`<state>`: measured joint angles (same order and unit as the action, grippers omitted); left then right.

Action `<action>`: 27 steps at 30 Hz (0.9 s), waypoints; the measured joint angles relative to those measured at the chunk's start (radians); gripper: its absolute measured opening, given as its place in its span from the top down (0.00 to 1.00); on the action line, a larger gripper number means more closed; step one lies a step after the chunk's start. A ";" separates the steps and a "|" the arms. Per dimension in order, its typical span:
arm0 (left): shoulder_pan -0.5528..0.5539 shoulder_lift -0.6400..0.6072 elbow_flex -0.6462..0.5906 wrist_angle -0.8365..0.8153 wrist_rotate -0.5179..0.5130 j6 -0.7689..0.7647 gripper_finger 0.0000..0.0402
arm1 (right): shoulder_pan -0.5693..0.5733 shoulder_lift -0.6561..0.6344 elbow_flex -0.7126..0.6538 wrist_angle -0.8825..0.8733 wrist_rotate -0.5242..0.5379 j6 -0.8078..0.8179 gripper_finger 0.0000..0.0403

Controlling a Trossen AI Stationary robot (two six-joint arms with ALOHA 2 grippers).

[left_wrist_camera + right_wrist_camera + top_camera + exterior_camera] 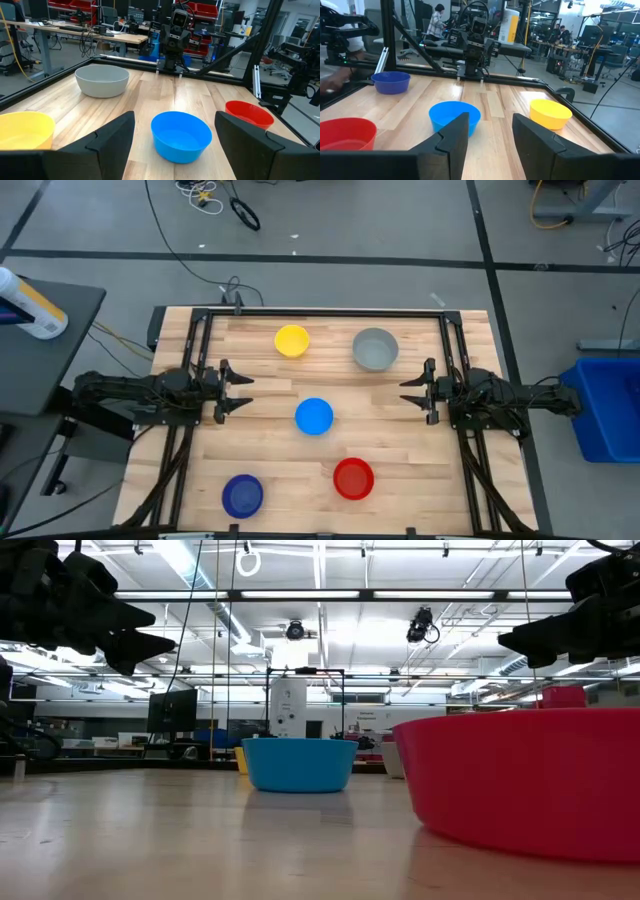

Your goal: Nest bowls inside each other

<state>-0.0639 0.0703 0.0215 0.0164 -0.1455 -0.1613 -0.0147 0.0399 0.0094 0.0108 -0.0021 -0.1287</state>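
Observation:
Five bowls stand apart, upright on their bases on the wooden table: yellow (pixel 292 340) and grey (pixel 375 348) toward the far edge, light blue (pixel 314 416) in the middle, red (pixel 353 478) and dark blue (pixel 241 495) near the front edge. My left gripper (pixel 246 392) hovers open at the table's left side, level, pointing at the light blue bowl (pixel 181 135). My right gripper (pixel 408 390) hovers open at the right side, level, facing it, with the light blue bowl (pixel 454 116) ahead of its fingers. Neither holds anything.
A black frame (pixel 320 312) runs round the tabletop. A blue bin (pixel 607 405) stands on the floor to the right, and a side table with a bottle (pixel 30 305) to the left. People show in the room beyond, in the right wrist view.

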 joint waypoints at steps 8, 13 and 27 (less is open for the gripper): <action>0.000 0.000 0.000 0.000 0.000 0.000 0.29 | 0.000 0.000 0.000 0.000 0.000 0.000 0.61; 0.000 0.000 0.000 0.000 0.000 0.000 0.29 | 0.000 0.000 0.000 0.000 0.000 0.000 0.60; 0.000 0.000 0.000 0.000 0.000 0.000 0.29 | 0.000 0.000 0.000 0.000 0.000 0.000 0.61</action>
<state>-0.0641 0.0702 0.0214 0.0166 -0.1455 -0.1616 -0.0144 0.0402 0.0097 0.0105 -0.0021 -0.1287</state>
